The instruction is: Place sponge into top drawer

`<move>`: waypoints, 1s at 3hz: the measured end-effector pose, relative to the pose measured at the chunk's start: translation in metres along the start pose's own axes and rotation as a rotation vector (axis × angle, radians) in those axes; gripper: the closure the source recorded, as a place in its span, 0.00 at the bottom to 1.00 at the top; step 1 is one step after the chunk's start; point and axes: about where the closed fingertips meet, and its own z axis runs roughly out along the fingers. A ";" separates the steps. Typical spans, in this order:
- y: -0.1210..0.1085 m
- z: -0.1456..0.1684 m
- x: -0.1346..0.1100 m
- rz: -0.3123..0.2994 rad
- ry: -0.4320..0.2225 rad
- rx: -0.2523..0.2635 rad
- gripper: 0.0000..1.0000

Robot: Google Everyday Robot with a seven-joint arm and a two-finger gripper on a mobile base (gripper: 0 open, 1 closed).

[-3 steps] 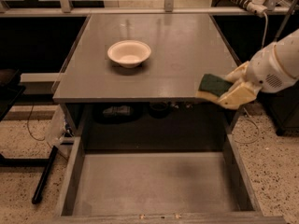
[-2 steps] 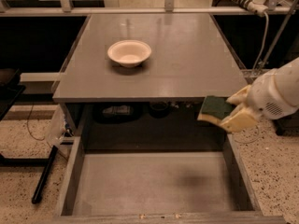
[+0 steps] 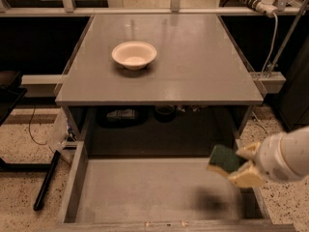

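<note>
Lower than a second ago, the tool [image 3: 240,166] and the sponge [image 3: 223,158] have dropped from the level of the tabletop's front right corner to a spot over the right side of the top drawer [image 3: 145,187], while the bowl [image 3: 134,54] has stayed where it was. The tool is clenched on the sponge, with one cream finger [image 3: 247,151] against its upper right edge and the other [image 3: 245,179] beneath it. The sponge juts out to the left of the fingers, tilted, with its dark green face turned up and a thin strip of yellow foam showing along its lower left edge. It hangs above the drawer's flat grey bottom, close to the right wall, and a dark soft shadow [image 3: 211,199] lies on the bottom just below it and slightly to the left. The white arm [image 3: 287,156] comes in from the right edge of the view. The drawer stands pulled fully out below the tabletop [image 3: 203,62]. The cream bowl sits upright on the left half of the tabletop, well apart from the tool. Dim objects sit in the dark recess under the tabletop, too dark to identify.
</note>
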 end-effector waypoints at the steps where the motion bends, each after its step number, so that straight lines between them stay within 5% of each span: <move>1: 0.028 0.017 0.033 0.036 0.040 -0.048 1.00; 2: 0.023 0.019 0.030 0.039 0.031 -0.046 1.00; 3: 0.004 0.052 0.021 0.048 -0.004 -0.063 1.00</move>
